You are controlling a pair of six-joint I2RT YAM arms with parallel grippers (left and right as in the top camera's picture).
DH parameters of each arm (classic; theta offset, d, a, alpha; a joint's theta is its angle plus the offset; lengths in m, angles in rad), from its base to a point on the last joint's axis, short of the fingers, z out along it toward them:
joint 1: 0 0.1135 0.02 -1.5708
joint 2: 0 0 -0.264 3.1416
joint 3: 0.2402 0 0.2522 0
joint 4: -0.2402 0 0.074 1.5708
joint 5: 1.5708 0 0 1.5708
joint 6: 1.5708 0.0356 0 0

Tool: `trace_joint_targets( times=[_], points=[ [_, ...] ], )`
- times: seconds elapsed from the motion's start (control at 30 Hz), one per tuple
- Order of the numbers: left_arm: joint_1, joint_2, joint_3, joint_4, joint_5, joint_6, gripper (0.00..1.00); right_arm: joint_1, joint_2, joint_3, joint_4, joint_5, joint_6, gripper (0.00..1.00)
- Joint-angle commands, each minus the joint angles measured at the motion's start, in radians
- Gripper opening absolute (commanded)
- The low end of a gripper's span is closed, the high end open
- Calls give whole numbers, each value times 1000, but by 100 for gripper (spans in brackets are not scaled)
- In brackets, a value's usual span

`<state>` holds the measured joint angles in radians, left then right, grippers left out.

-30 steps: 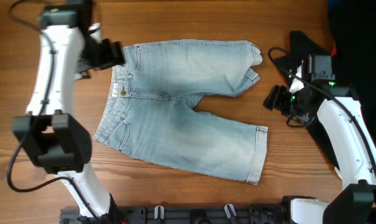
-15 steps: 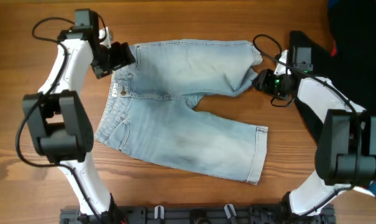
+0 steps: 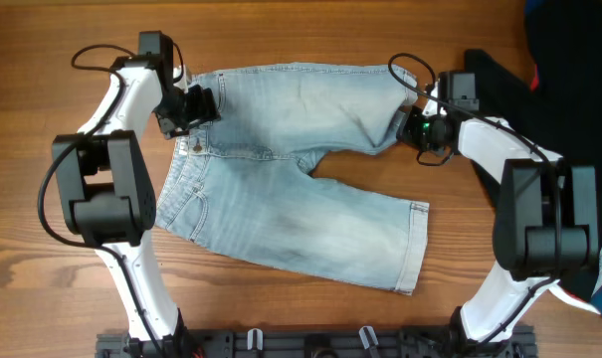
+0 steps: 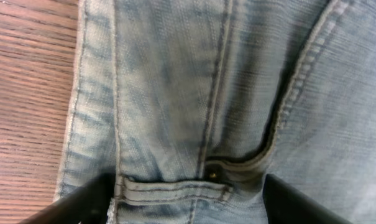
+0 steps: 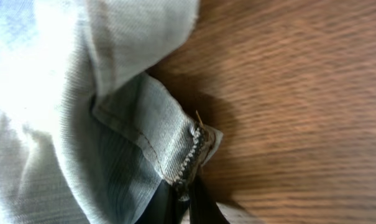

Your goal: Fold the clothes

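The right gripper (image 5: pixel 181 202) had only the frayed corner of a leg hem, so that thin bite could slip free once the cloth was lifted, leaving the leg to flop back unevenly. Its fingers looked pressed together on that corner, though the wrist view showed little of them. The left gripper (image 4: pixel 188 198) risked closing on one layer or just the belt loop, which would drag the waistband askew. Its fingers stood spread wide on either side of the loop, resting on the denim and holding nothing. The shorts (image 3: pixel 291 199) lay flat across the middle of the table (image 3: pixel 310 30), waistband at the upper left, with the upper leg reaching right towards a black garment (image 3: pixel 569 70).
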<state>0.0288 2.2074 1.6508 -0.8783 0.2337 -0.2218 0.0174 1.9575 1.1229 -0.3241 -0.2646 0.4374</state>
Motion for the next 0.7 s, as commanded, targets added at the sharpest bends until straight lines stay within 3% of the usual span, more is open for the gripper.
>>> trace_joint_targets(
  times=[0.0, 0.03, 0.2, 0.4, 0.67],
  points=[
    [2, 63, -45, -12, -26, 5, 9, -60, 24, -32, -50, 115, 11, 4],
    [2, 63, -45, -11, -26, 5, 4, -74, 11, -32, -50, 116, 9, 4],
    [20, 63, -45, -8, -33, 8, 4, -109, -34, -31, -88, 115, 8, 5],
    [43, 63, -45, -38, -33, 8, 4, -109, -34, -31, -360, 175, 167, 5],
    [47, 63, -45, -73, -33, 8, 4, -109, -35, -27, -275, 175, 133, 19]
  ],
)
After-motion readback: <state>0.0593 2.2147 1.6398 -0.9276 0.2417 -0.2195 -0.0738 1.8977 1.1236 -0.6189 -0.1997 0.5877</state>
